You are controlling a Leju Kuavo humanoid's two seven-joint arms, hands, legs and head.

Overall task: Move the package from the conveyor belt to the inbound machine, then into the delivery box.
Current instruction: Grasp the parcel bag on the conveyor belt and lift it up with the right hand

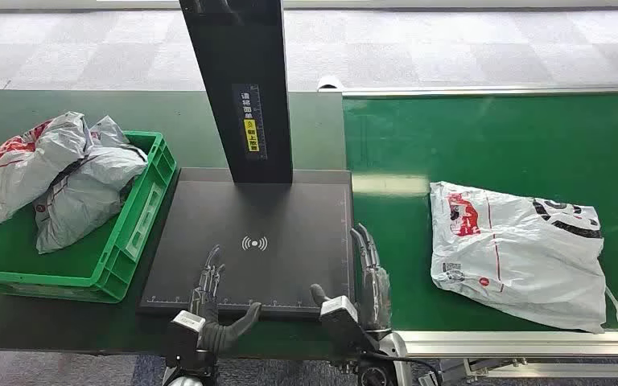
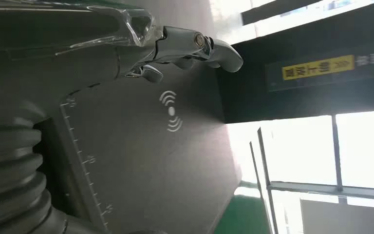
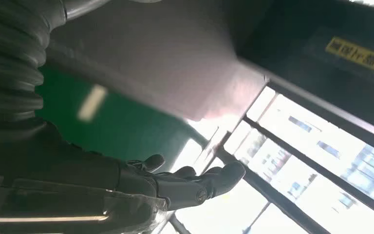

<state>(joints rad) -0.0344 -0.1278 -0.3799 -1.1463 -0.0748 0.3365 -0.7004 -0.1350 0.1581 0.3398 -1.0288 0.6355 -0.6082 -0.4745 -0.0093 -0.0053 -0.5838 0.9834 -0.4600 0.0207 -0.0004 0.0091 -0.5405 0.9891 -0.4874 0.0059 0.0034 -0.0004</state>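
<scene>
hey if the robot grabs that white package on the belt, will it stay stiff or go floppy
The white package is a wrinkled plastic mailer lying flat, so it will likely sag and fold around the right hand. Its glossy film looks slippery. It probably won't roll or tip.

The package [image 1: 517,252] is white with red and black print. The conveyor belt [image 1: 491,145] is bright green, the inbound machine [image 1: 249,241] matte black (a white signal mark at its middle, a yellow label on its post). The delivery box [image 1: 133,217] is green, its bags [image 1: 56,181] grey.
</scene>
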